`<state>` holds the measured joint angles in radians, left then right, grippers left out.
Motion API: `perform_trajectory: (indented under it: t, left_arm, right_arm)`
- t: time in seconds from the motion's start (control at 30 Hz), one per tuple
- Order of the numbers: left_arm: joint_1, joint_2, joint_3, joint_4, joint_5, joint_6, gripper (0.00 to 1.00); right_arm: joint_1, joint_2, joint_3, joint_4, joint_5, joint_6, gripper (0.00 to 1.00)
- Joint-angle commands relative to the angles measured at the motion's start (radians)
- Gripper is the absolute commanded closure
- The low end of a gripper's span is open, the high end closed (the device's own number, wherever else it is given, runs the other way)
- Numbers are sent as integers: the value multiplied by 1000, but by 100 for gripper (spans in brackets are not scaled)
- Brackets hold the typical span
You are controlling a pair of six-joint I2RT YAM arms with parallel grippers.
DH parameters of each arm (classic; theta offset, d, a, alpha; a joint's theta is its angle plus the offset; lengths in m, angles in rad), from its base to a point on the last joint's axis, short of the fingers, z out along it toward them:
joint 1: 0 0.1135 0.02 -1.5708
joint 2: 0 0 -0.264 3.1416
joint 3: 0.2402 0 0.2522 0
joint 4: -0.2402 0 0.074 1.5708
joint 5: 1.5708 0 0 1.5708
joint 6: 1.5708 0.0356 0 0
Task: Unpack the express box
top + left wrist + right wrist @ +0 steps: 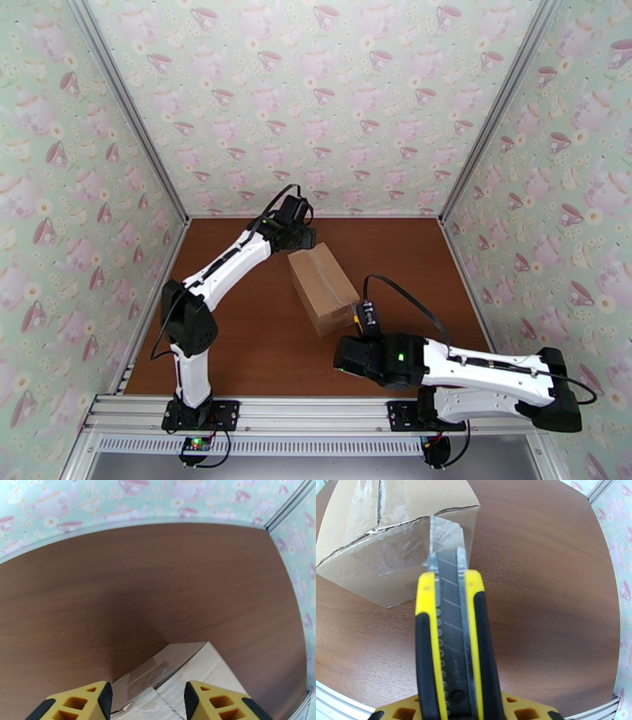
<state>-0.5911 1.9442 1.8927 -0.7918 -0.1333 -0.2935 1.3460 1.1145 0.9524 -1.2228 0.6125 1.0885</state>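
The right tool [464, 712] pinches a box cutter [450, 638], its blade at the taped near end of the express box [322, 286], which lies mid-worktop [237, 347]. The left tool [147, 701] is spread over the box's far end. The box looks sealed, so slitting, opening and emptying likely remain.

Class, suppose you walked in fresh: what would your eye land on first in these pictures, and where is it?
The yellow-and-black utility knife stands out, clamped in the right gripper, its blade tip at the taped near end of the express box. The box lies skewed mid-table, with the left gripper open over its far end. Teacup wallpaper covers the walls.
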Motion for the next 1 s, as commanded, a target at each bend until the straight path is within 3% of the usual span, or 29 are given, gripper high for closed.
perform_trajectory:
  t: [0.0, 0.97]
  left_arm:
    - [0, 9, 20, -5, 23, 24, 46]
    - [1, 15, 13, -5, 29, 24, 46]
  right_arm:
    - [-4, -16, -13, -6, -26, 10, 100]
    - [-4, -24, 15, 2, 5, -2, 100]
